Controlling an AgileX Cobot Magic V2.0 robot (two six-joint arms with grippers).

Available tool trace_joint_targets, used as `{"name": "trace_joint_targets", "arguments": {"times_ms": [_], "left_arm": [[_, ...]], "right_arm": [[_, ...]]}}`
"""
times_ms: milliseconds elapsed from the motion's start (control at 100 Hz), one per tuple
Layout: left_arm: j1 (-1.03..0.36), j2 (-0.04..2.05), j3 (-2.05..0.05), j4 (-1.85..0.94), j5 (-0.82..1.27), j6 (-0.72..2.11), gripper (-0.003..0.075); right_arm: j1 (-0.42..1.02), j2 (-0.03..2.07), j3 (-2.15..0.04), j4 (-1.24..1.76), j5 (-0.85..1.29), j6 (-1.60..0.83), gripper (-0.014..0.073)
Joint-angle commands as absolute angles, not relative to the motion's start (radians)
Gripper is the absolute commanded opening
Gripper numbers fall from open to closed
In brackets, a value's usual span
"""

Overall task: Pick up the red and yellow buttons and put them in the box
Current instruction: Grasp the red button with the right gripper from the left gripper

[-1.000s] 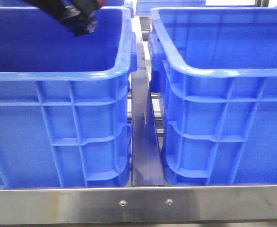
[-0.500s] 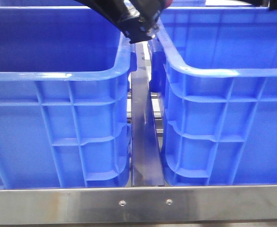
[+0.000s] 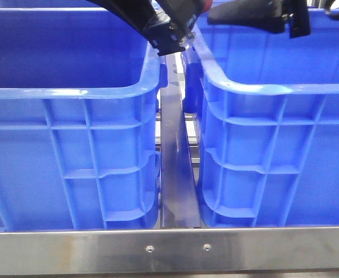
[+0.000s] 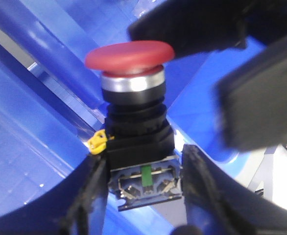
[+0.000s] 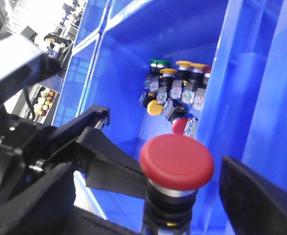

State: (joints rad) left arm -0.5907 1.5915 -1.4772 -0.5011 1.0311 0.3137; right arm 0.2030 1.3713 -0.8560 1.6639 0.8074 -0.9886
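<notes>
My left gripper is shut on the black body of a red button. It holds the button upright, high over the gap between the two blue crates. My right gripper reaches in from the right at the same height. It stands open, with the red cap between its fingers; both fingers stand apart from the button, one on each side. The left box and right box stand side by side. Yellow-capped buttons lie in a pile on a crate floor.
That pile holds several buttons with green, yellow and red caps, close against a crate wall. A metal rail runs between the crates, and a steel bar crosses the front edge.
My left gripper has carried the red button rightward, from over the left crate to the gap between the crates. The right gripper has come into view from the right.
</notes>
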Motion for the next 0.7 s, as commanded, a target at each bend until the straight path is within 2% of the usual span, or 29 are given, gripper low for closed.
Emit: {"name": "trace_joint_targets", "arguments": {"times_ms": [0,170,420,620,690], "left_arm": [[-0.600,1.548,-1.505,-0.552,1.001,0.319,0.0069],[-0.600,1.548,-1.505,-0.552,1.001,0.319,0.0069],[-0.600,1.548,-1.505,-0.553,1.001,0.319,0.0069],[-0.600,1.548,-1.505,-0.553,1.001,0.319,0.0077],[-0.600,1.548,-1.505,-0.553,1.001,0.319,0.0111]], "right_arm": [[0.211,1.356,-0.883,1.734,0.836,-0.994,0.0616],[0.211,1.375,-0.883,1.735,0.828,-0.999,0.0599],[0.211,1.375,-0.884,1.755,0.822,-0.999,0.0364],[0.211,1.375,-0.884,1.774,0.822,-0.999,0.0363],[0.211,1.375,-0.884,1.774,0.827,-0.999,0.0363]]}}
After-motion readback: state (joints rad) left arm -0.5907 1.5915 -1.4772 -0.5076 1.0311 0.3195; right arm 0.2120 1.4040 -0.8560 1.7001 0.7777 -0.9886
